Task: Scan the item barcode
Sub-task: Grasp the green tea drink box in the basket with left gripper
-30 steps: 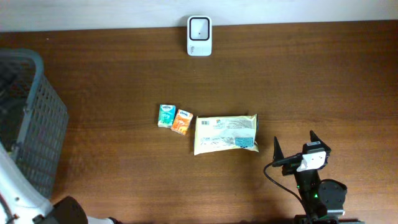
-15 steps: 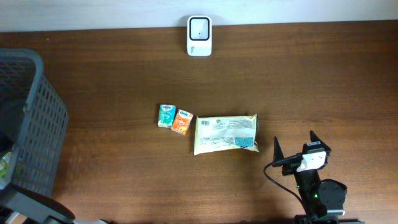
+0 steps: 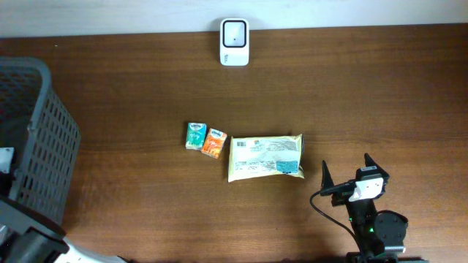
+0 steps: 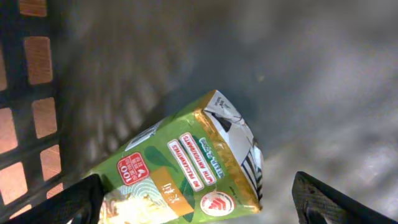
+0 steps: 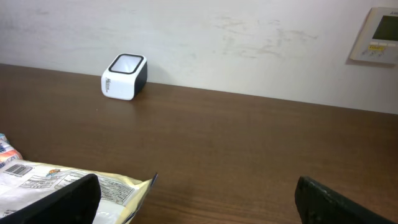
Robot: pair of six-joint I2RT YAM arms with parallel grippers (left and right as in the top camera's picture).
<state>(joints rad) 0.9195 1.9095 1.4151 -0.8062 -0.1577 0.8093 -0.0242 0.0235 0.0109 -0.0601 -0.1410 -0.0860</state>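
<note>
In the left wrist view a green drink carton (image 4: 186, 168) lies on its side on the floor of the dark mesh basket (image 4: 31, 93). My left gripper (image 4: 199, 208) hangs open just above it, one finger past each end of the carton, touching nothing. The white barcode scanner (image 3: 234, 42) stands at the table's far edge and also shows in the right wrist view, scanner (image 5: 124, 76). My right gripper (image 3: 346, 165) rests open near the front right, empty, just right of a yellow packet (image 3: 265, 157).
The grey basket (image 3: 44, 139) fills the table's left edge, with my left arm (image 3: 29, 245) reaching in from its near corner. A teal box (image 3: 194, 136) and an orange box (image 3: 214, 143) lie beside the yellow packet (image 5: 62, 180). A wall thermostat (image 5: 379, 34) hangs behind.
My left arm has shifted at the basket's near corner, dropping lower in the overhead view. The right arm and the items on the table have not moved.
</note>
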